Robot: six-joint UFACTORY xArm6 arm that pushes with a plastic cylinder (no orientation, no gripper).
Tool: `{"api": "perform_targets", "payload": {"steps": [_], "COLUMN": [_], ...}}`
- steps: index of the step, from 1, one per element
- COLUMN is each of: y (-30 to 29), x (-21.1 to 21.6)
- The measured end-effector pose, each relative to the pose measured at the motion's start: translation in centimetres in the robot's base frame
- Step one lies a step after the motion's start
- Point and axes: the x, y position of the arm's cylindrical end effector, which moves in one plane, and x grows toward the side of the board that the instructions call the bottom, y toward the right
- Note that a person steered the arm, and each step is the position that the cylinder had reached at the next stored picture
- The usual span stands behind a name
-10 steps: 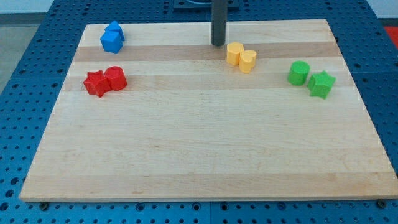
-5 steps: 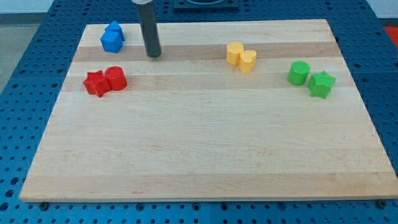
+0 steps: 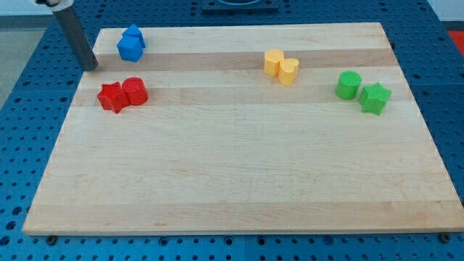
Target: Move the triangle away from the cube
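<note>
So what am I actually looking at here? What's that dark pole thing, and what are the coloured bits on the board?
The dark pole is the end of a robot arm. It has no hand; its lower end, my tip, slides over the wooden board and pushes small blocks around. There is only one camera view, looking down at the board from its near edge.

Nothing is held; every block simply lies on the board, in four pairs. At the view's top left sit two blue blocks pressed together; which is the cube and which the triangle I cannot make out. Below them are a red star and a red cylinder. Top centre are two yellow blocks. On the view's right are a green cylinder and a green star.

My tip stands at the board's left edge, left of the blue pair, touching no block.
</note>
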Motion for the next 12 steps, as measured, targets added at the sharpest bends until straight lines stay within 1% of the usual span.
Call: {"api": "perform_targets", "payload": {"steps": [3,5,7,9,11,12], "y": [0.8,5.9,10.1,11.5,17.0,18.2], "x": [-6.6,-8.8,-8.2,-5.1,-4.5,-3.4]}}
